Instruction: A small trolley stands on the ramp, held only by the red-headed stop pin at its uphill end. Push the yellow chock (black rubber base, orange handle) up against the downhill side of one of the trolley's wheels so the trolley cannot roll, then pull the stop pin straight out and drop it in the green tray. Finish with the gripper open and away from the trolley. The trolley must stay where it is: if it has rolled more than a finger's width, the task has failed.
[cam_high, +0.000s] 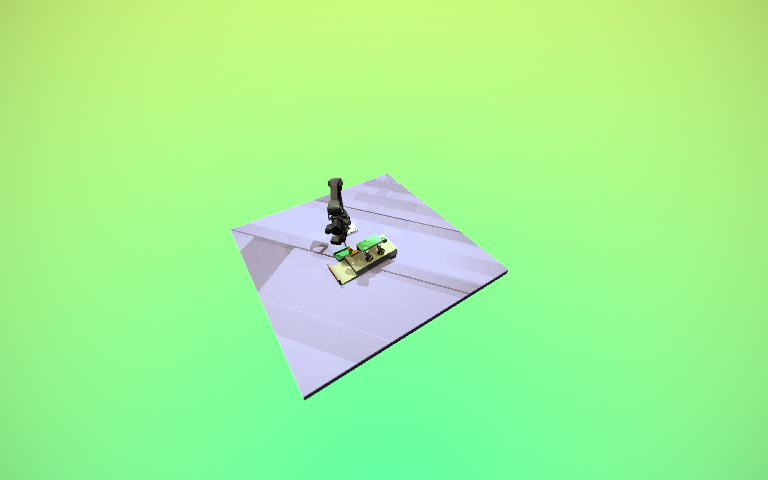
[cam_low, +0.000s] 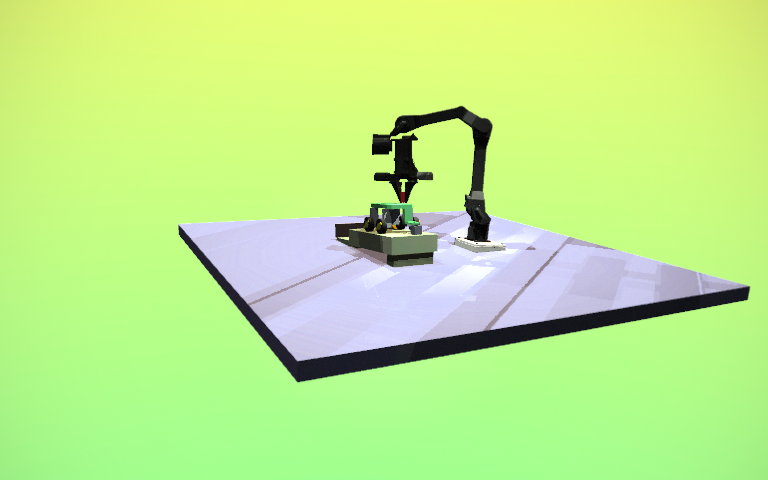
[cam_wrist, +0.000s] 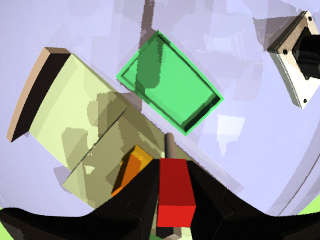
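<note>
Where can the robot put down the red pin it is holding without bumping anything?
The green tray looks bare inside, and it lies just ahead of the gripper, which is shut on the stop pin. The wide table stretch beyond the ramp looks bare too. It is crowded around the trolley and orange chock handle.
</note>
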